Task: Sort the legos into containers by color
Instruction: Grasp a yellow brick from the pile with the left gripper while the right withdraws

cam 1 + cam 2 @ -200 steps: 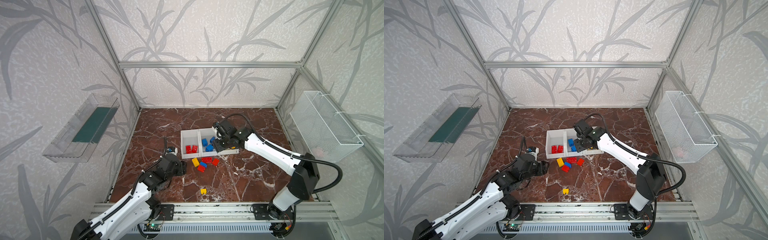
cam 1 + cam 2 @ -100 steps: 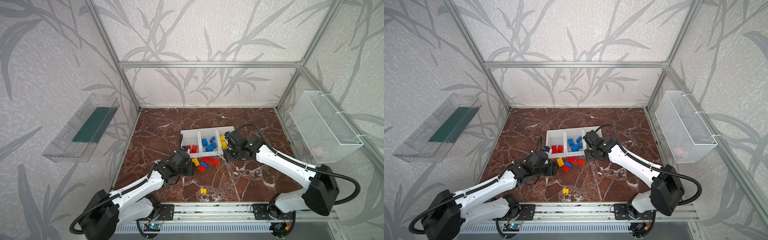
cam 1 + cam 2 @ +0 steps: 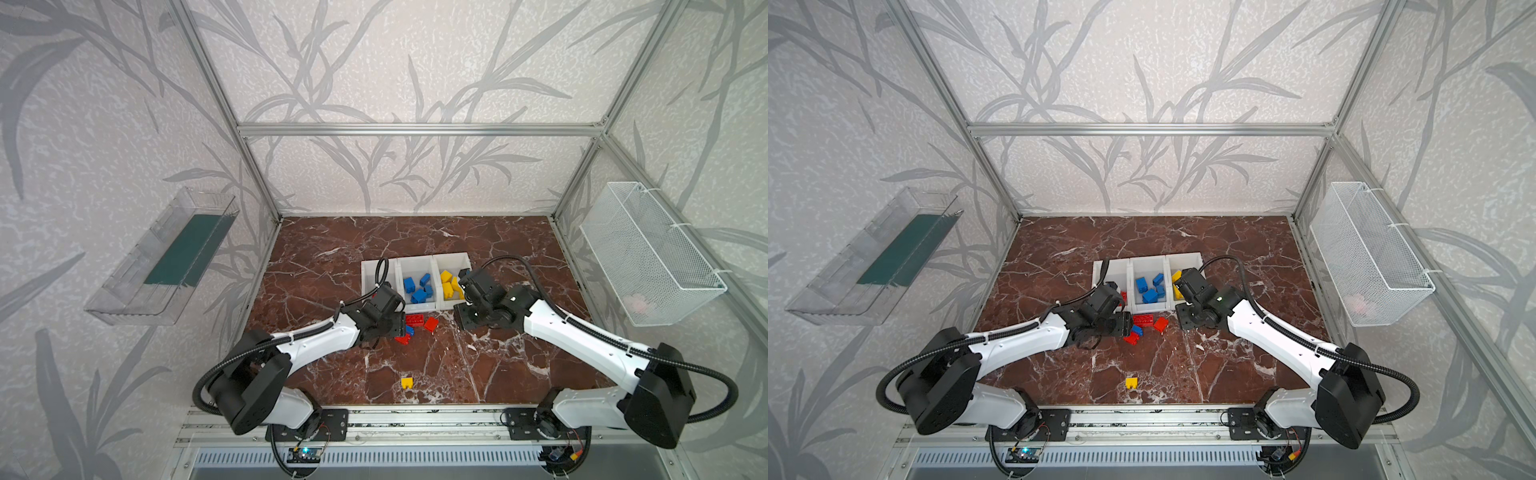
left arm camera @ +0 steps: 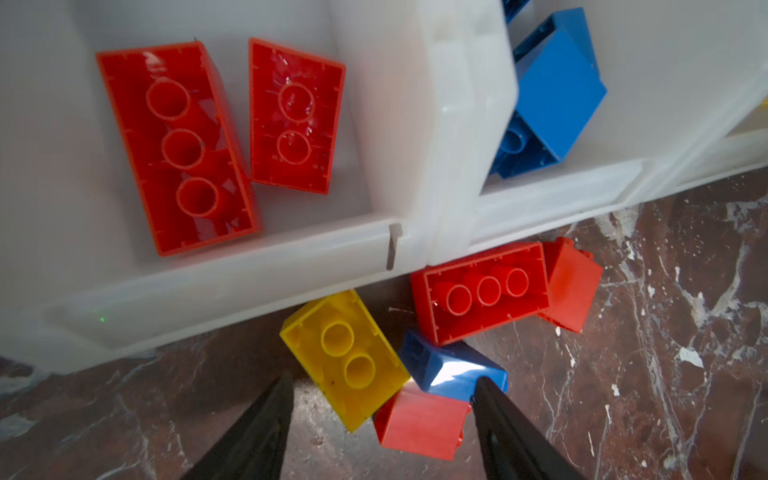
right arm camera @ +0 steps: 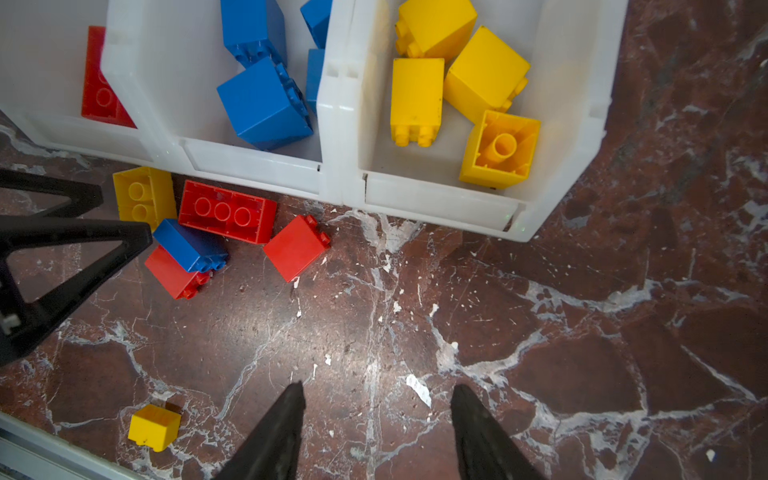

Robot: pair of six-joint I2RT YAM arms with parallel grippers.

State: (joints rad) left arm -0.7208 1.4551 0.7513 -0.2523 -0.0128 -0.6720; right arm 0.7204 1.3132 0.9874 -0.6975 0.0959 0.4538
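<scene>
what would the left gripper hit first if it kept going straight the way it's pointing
Likely the yellow brick lying just ahead of the left gripper, in line with the gap between its open jaws; the small red brick sits beside it. Depth is unclear.

Three joined white bins (image 5: 340, 183) hold sorted red, blue and yellow bricks (image 5: 266, 104). Five loose bricks (image 5: 226, 212) cluster against the front wall; one yellow brick (image 5: 153, 428) lies well apart.

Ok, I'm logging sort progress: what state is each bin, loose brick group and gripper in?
Left bin: two red bricks visible inside.
Middle bin: blue bricks only.
Right bin: four yellow bricks.
Loose cluster: unsorted; three red, one blue, one yellow.
Lone yellow brick: unsorted, apart.
Left gripper: fingers open, empty.
Right gripper: fingers open, empty.
</scene>
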